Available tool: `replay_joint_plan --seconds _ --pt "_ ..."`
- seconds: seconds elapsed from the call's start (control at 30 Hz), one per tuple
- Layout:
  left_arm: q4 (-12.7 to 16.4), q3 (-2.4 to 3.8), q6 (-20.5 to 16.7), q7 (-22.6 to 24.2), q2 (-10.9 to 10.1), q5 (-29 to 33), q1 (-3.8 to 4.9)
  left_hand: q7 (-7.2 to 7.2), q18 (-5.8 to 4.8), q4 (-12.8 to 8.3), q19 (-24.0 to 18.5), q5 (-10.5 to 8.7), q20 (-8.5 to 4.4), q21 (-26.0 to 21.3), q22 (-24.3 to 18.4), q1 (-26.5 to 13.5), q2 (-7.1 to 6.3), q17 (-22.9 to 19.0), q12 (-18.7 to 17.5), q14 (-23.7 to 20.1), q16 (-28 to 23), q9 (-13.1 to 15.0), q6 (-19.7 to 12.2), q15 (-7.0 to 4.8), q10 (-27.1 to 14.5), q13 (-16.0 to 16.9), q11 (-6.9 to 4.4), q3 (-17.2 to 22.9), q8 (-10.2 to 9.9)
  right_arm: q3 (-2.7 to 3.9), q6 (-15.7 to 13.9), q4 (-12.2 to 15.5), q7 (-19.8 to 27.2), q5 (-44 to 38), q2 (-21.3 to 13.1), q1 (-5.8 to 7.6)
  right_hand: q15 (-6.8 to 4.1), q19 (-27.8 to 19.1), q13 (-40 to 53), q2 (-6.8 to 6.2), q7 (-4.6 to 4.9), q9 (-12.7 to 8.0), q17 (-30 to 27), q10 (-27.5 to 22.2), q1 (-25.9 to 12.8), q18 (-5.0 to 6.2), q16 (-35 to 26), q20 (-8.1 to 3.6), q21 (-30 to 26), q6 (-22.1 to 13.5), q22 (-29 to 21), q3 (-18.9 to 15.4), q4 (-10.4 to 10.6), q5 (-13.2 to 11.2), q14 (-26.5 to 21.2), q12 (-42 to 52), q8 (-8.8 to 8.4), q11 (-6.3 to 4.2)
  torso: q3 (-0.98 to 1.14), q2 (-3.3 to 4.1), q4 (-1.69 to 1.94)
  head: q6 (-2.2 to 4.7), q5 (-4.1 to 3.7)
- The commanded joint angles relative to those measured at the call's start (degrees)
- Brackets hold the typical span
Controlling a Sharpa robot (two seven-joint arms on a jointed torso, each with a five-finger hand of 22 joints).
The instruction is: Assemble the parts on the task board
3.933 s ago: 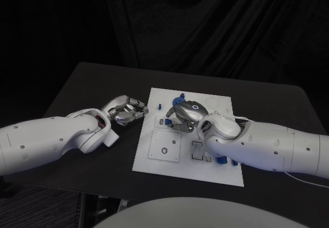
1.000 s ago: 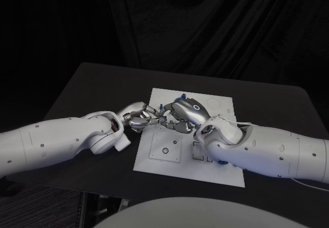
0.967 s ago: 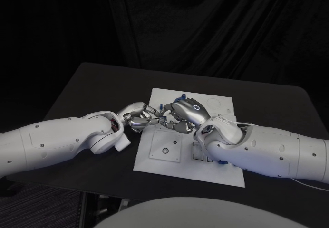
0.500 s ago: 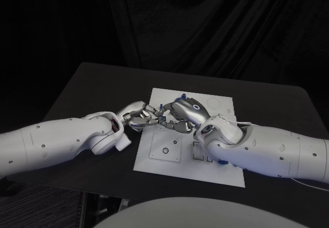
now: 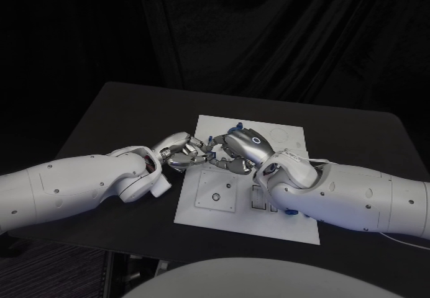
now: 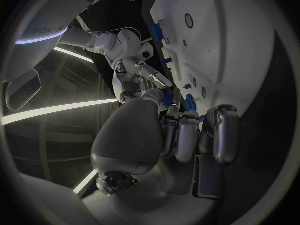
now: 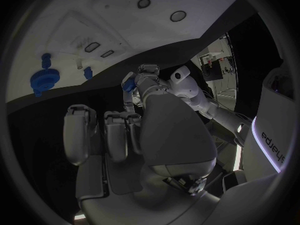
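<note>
Black cloth hangs behind a black table [image 5: 117, 118], where the white task board [image 5: 285, 217] lies in the middle, and both hands meet over its far-left part. The left hand [image 5: 182, 151] and the right hand [image 5: 235, 149] sit fingertip to fingertip, and a small blue part [image 7: 129, 83] shows between them; in the right wrist view it is pinched at the tips of the left hand, while the right hand's own fingers curl in close beside it. Whether the right hand also grips the piece cannot be told, so this looks like a hand-over or a joint regrasp. More blue parts [image 7: 45, 78] stand seated along the board's edge, and one sits at the board's far end [image 5: 235, 128]. To do this step well, the receiving hand should close fully on the piece before the other lets go, with both wrists held quiet so the part does not twist. It should be turned to match its socket while still above the board, then lowered straight, since a tilted entry would likely jam or knock neighbouring pieces.
</note>
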Motion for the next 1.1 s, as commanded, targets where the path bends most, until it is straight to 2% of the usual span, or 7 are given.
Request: replay_joint_plan --seconds 0.03,0.3,0.5,0.73,0.87,0.93,1.1 --pt "0.6 0.17 -0.1 1.0 0.3 0.1 -0.01 -1.29 -0.18 -1.6 0.1 0.35 -0.40 -0.2 11.9 1.0 0.07 15.1 -0.1 6.0 0.1 3.0 1.8 -0.43 6.0 15.1 -0.38 2.2 0.8 -0.10 2.5 0.2 -1.0 -0.1 -0.5 -0.12 -0.05 1.0 15.1 -0.86 -0.11 -1.9 15.1 6.0 0.0 0.11 0.2 -0.05 -1.0 -3.7 12.0 -0.3 0.6 -1.8 5.9 0.2 -1.87 -0.35 0.01 0.02 -0.03 0.00 0.00" --pt "0.8 0.17 -2.1 -0.9 0.1 1.4 -0.11 -1.40 -0.20 -1.6 0.2 -0.22 -0.53 -0.1 11.9 1.0 -0.28 15.1 -0.1 6.0 0.1 2.7 2.3 -0.56 6.0 15.1 -0.51 3.1 0.6 -0.10 -0.2 1.8 -0.7 -0.1 -4.0 -0.11 -0.03 0.6 15.1 -1.72 0.09 -3.5 15.1 6.0 0.1 0.28 0.2 -0.05 -1.8 -7.4 11.7 -1.3 2.2 -3.9 5.9 0.2 -2.52 -0.24 0.05 0.02 -0.02 0.00 -0.20" --pt "1.0 0.17 -3.6 -2.1 0.0 4.1 -0.16 -1.41 -0.24 -1.4 0.3 -1.22 -0.64 0.1 12.0 1.1 -0.64 15.1 -0.1 6.0 0.1 2.3 2.6 -0.65 6.0 15.1 -0.55 4.7 0.3 -0.13 -1.8 5.5 -0.9 -0.1 -9.7 0.37 0.09 0.4 15.1 -2.20 0.30 -3.9 15.1 6.0 0.1 0.37 0.2 0.01 -2.2 -7.8 11.6 -1.8 3.4 -4.9 5.9 0.2 -2.00 -0.09 0.08 -0.02 -0.04 0.00 -0.55" --pt "2.1 0.19 -5.3 -5.4 -0.7 0.1 0.05 -1.49 -0.34 -1.1 0.6 -2.04 -0.70 0.4 12.1 0.9 -1.18 15.1 -0.1 6.0 0.1 2.1 3.0 -0.70 6.0 15.1 -0.60 5.7 0.2 -0.67 -1.6 10.2 -2.7 -0.1 -17.0 3.03 0.25 0.3 15.1 -1.96 0.50 -4.0 15.1 6.0 0.5 0.42 0.2 0.15 -2.5 -7.0 11.5 -1.8 4.5 -5.0 5.9 0.2 -0.72 0.10 0.17 -0.03 -0.31 0.00 -0.53" --pt "2.2 0.19 -3.7 -10.2 -0.4 -4.7 1.22 -1.61 -0.43 -1.0 0.9 -2.25 -0.74 0.8 12.2 0.7 -1.43 15.1 -0.1 6.0 0.1 2.0 3.5 -0.75 6.0 15.1 -0.68 6.1 0.2 -1.06 -0.8 11.1 -3.8 -0.1 -19.2 4.67 0.26 0.2 15.1 -1.61 0.48 -4.1 15.1 6.0 0.6 0.44 0.2 0.19 -2.6 -6.6 11.5 -1.7 4.9 -4.8 5.9 0.2 -0.13 0.10 0.20 -0.08 -0.34 0.00 -0.59" --pt "2.0 0.19 -1.4 -13.2 0.1 -6.6 2.25 -1.66 -0.48 -1.0 1.1 -2.24 -0.77 1.0 12.3 0.7 -1.51 15.1 -0.1 6.0 0.1 1.9 3.6 -0.79 6.0 15.1 -0.73 6.3 0.1 -1.17 -0.1 11.2 -4.3 -0.1 -19.9 5.21 0.26 0.2 15.1 -1.50 0.46 -4.1 15.1 6.0 0.6 0.45 0.2 0.19 -2.6 -6.5 11.5 -1.7 5.1 -4.8 5.9 0.2 0.02 0.09 0.21 -0.12 -0.41 0.00 -0.66" --pt "0.2 0.20 10.7 -26.5 3.2 -11.0 6.70 -1.72 -0.43 -1.2 1.1 -3.52 -0.95 0.8 12.2 0.6 -1.57 15.1 -0.1 6.0 0.1 1.6 4.0 -0.99 6.0 15.1 -0.86 7.7 -0.5 -1.33 1.4 11.1 -5.2 -0.1 -21.3 6.17 0.22 0.0 14.8 -1.03 0.42 -4.3 15.1 5.7 0.5 0.56 0.2 0.19 -3.1 -6.1 11.4 -1.7 5.6 -4.5 5.9 -0.1 0.64 0.04 0.29 -0.27 -0.58 0.00 -1.00"
